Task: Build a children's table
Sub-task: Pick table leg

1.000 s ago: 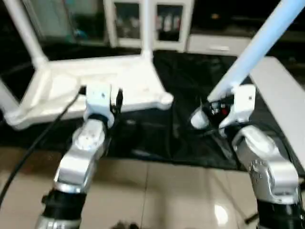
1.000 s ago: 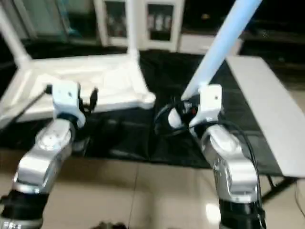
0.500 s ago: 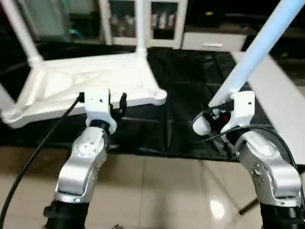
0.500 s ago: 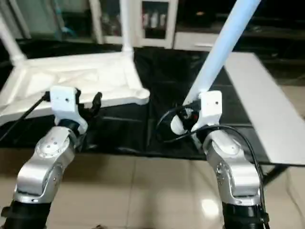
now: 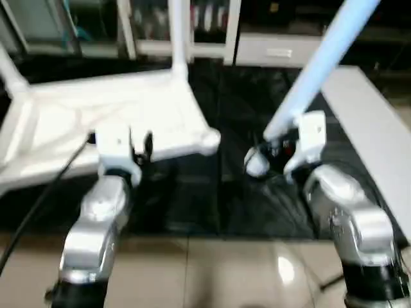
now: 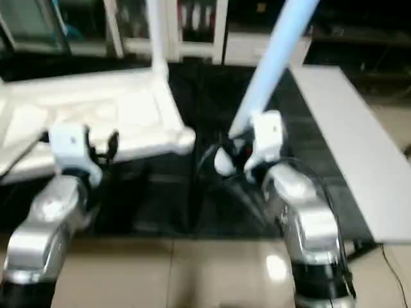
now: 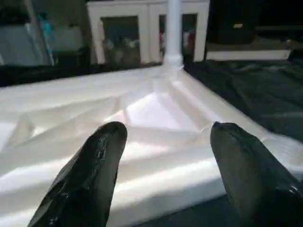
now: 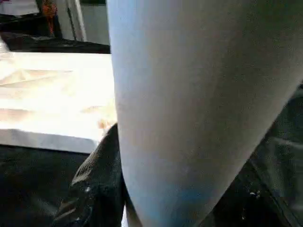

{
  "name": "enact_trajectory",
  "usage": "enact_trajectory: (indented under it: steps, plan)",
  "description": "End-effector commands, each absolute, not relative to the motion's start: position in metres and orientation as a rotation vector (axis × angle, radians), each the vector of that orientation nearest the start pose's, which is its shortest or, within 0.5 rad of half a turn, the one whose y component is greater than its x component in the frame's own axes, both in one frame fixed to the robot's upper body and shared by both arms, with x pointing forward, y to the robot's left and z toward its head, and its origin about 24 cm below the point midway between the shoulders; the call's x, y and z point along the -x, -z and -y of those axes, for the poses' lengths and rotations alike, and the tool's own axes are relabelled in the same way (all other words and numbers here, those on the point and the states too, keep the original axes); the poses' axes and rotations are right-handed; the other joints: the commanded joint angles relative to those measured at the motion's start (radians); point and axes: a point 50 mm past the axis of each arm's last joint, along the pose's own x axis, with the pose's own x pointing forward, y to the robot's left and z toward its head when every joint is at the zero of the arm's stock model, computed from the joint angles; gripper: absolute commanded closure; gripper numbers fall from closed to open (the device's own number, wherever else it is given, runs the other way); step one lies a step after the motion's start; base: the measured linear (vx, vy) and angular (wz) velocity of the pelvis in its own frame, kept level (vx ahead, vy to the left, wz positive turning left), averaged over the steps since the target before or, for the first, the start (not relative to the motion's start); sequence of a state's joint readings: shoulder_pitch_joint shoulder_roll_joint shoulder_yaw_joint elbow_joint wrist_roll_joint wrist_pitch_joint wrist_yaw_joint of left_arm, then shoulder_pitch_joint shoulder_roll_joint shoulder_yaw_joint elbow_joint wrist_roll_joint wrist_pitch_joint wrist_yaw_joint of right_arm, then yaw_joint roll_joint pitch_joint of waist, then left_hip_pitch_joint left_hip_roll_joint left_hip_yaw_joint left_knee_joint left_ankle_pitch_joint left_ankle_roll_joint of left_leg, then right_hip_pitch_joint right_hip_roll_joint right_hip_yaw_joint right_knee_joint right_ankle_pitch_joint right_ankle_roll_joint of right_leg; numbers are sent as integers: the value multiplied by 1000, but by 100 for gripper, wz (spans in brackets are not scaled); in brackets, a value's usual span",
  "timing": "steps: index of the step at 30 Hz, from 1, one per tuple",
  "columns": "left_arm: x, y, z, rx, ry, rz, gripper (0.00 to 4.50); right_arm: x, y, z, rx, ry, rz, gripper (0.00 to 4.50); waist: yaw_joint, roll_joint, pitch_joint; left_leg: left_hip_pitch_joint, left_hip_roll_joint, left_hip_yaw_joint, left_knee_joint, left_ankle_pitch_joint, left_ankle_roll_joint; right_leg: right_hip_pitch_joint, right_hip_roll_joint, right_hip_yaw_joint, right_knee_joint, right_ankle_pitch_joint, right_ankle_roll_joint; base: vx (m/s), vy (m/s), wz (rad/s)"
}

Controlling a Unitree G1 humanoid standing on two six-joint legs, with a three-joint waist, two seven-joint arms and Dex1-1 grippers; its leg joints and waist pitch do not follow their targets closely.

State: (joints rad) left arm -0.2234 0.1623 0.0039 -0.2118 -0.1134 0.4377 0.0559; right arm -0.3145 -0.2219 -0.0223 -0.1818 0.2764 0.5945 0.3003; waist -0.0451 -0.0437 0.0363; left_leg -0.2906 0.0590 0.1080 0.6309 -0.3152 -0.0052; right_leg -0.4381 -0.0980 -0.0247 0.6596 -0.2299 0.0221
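Note:
The white tabletop lies upside down on the black-covered surface, its ribbed underside facing up. One white leg stands upright in its far right corner socket, and another leg rises at the far left. The near right corner socket holds nothing. My right gripper is shut on the thick end of a further leg, which slants up to the right, its end a little right of that socket. My left gripper stands open just before the tabletop's near edge, fingers apart.
A white glass-door cabinet stands behind the work surface. A pale grey board lies along the right side. A black cable runs from my left wrist down to the left. Glossy tiled floor is below.
The whole picture has shifted and tilted, so the camera moved. Both arms keep about the same places, and the leg stays in the right gripper.

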Motion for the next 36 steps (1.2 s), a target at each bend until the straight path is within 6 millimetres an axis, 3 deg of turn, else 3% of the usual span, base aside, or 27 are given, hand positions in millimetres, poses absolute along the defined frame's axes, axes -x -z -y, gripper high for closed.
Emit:
enact_trajectory:
  steps: [1, 2, 3, 4, 5, 6, 8, 9, 10, 14, 15, 16, 17, 19, 21, 23, 24, 25, 26, 27, 28, 29, 30, 31, 33, 34, 36]
  plan:
    - [-288, -111, -156, -63, 41, -10, 120, -297, -120, 154, -29, -399, -88, 267, 51, -32, -60, -61, -16, 22, 74, -91, 227, 174, -126, 173, -164, -235, -123, 144, -66, 6]
    - [-289, -111, -156, -71, 45, -10, 120, -297, -119, 155, -33, -394, -89, 267, 62, -17, -56, -105, 22, -20, 125, -31, 123, 213, -152, 170, -150, -332, -251, 144, -66, 6]
    - [-290, -111, -156, -72, 48, -12, 120, -296, -119, 155, -34, -392, -90, 267, 65, -17, -54, -118, 27, -26, 135, 5, 80, 216, -143, 157, -146, -324, -282, 144, -37, -8]
    - [-290, -111, -156, -73, 49, -12, 120, -296, -119, 155, -36, -391, -90, 267, 69, 3, -36, -124, 55, -35, 129, 63, 15, 202, -141, 122, -165, -317, -368, 118, -27, -5]
    - [-290, -110, -156, -73, 51, -13, 120, -296, -119, 155, -36, -391, -91, 267, 69, 3, -36, -124, 55, -35, 129, 63, 15, 202, -141, 122, -165, -317, -368, 118, -27, -5]
    - [-291, -110, -156, -73, 61, -17, 120, -295, -119, 155, -35, -391, -92, 267, 67, 26, -26, -128, 83, -37, 84, 117, 17, 189, -119, 77, -176, -380, -376, 108, 19, -4]
    - [-292, -110, -156, -80, 74, -18, 120, -294, -118, 156, -33, -389, -92, 267, 56, 79, -14, -68, 123, -26, -53, 27, 26, 166, -26, -18, -177, -493, -266, 126, 100, -2]
    - [-292, -110, -157, -84, 75, -17, 120, -294, -118, 156, -33, -388, -92, 267, 7, 110, -14, -18, 189, -100, -124, -319, 1, 113, 58, -54, -57, -385, -175, 121, 141, 1]
    - [-293, -111, -158, -88, 77, -14, 120, -293, -118, 158, -38, -376, -92, 267, 6, 121, -46, 66, 233, -153, -140, -443, 25, 69, 40, -40, 26, -207, -124, 120, 99, 3]
    - [-295, -112, -157, -95, 92, -9, 120, -292, -117, 161, -44, -359, -93, 267, -8, 95, -41, 75, 203, -126, -128, -232, 272, 18, 15, -36, 42, -33, -5, 126, 55, 2]
    - [-295, -113, -157, -95, 95, -8, 120, -292, -117, 162, -44, -357, -94, 267, -4, 64, -37, 54, 167, -83, -122, -232, 270, 39, -10, -14, -24, 13, -32, 111, -37, 0]
    - [-296, -114, -156, -94, 98, -6, 120, -291, -117, 162, -44, -355, -95, 267, 18, 13, -47, -27, 78, -9, -73, -250, 220, 141, -48, 49, -113, -85, -65, 96, -86, 9]
    - [-296, -114, -156, -92, 99, -5, 120, -291, -117, 162, -43, -354, -95, 267, 65, 10, -43, -78, 39, 9, 75, -111, 158, 205, -151, 149, -195, -508, -153, 96, -86, 9]
    - [-295, -113, -154, -88, 107, -6, 120, -291, -117, 162, -37, -352, -94, 267, 76, 12, -49, -160, 56, -20, 115, 34, 94, 255, -144, 137, -167, -520, -217, 132, -54, -3]
    - [-294, -112, -152, -85, 114, -7, 120, -291, -119, 162, -26, -353, -90, 267, 78, 34, -41, -159, 75, -19, 80, 111, 72, 235, -108, 85, -170, -421, -298, 137, -19, -4]
    - [-292, -110, -149, -77, 135, -10, 120, -290, -122, 164, -18, -356, -83, 267, 67, 82, -34, -116, 111, -7, -33, 156, 79, 211, -35, -4, -171, -426, -268, 152, 55, 3]
    - [-292, -110, -148, -76, 137, -11, 120, -290, -122, 164, -18, -357, -82, 267, 25, 132, -31, -11, 180, -82, -101, -105, 74, 128, 51, -54, -76, -347, -173, 176, 95, -5]
    - [-291, -109, -144, -44, 191, -12, 120, -291, -123, 166, -10, -357, -80, 267, -4, 120, -53, 60, 241, -157, -128, -234, 149, 73, 47, -42, 29, -227, -121, 171, 82, 2]
    - [-289, -107, -138, -16, 261, -26, 120, -291, -123, 169, -8, -357, -81, 267, 0, 117, -57, 72, 249, -164, -115, -199, 195, 51, 35, -33, 45, -170, -85, 171, 82, 2]
    - [-287, -106, -134, 16, 333, -29, 120, -291, -124, 171, -7, -358, -83, 267, -5, 109, -66, 73, 239, -157, -75, 100, 325, 8, 19, -25, 62, -72, -17, 153, 56, 11]
    - [-285, -106, -131, 40, 385, -30, 120, -291, -124, 173, -6, -359, -83, 267, 7, 92, -65, 38, 227, -129, -54, 479, 409, -5, -5, -4, 49, 43, 30, 114, 19, -1]
    - [-284, -106, -130, 45, 397, -30, 120, -291, -124, 173, -6, -359, -84, 267, 14, 75, -70, 23, 210, -113, -31, 637, 410, -3, -23, 18, 13, 135, 37, 114, 19, -1]
    - [-281, -106, -128, 78, 480, -21, 120, -292, -124, 174, -12, -365, -89, 267, 30, 21, -80, -42, 113, -50, 25, 703, 293, 39, -65, 66, -64, 414, 18, 0, 0, 0]
    - [-278, -103, -127, 94, 565, -43, 91, -292, -125, 175, -17, -382, -94, 267, 53, 2, -82, -116, 49, -21, 27, 527, 206, 102, -77, 92, -44, 731, -41, 0, 0, 0]
    - [-274, -95, -125, 33, 729, -96, 85, -293, -129, 176, -7, -419, -94, 267, 55, 2, -88, -114, 74, -19, -18, 309, 116, 127, -58, 55, -38, 787, -96, 0, 0, 0]
    - [-274, -94, -126, 20, 753, -107, 64, -294, -130, 176, -5, -430, -93, 267, 51, 26, -76, -105, 91, -21, -34, 246, 87, 121, -42, 42, -45, 624, -148, 0, 0, 0]
    - [-273, -90, -129, -18, 840, -158, 49, -295, -133, 176, 1, -480, -92, 267, 45, 26, -55, -86, 122, -20, -56, 120, 79, 105, -33, 31, -68, 236, -237, 0, 0, 0]
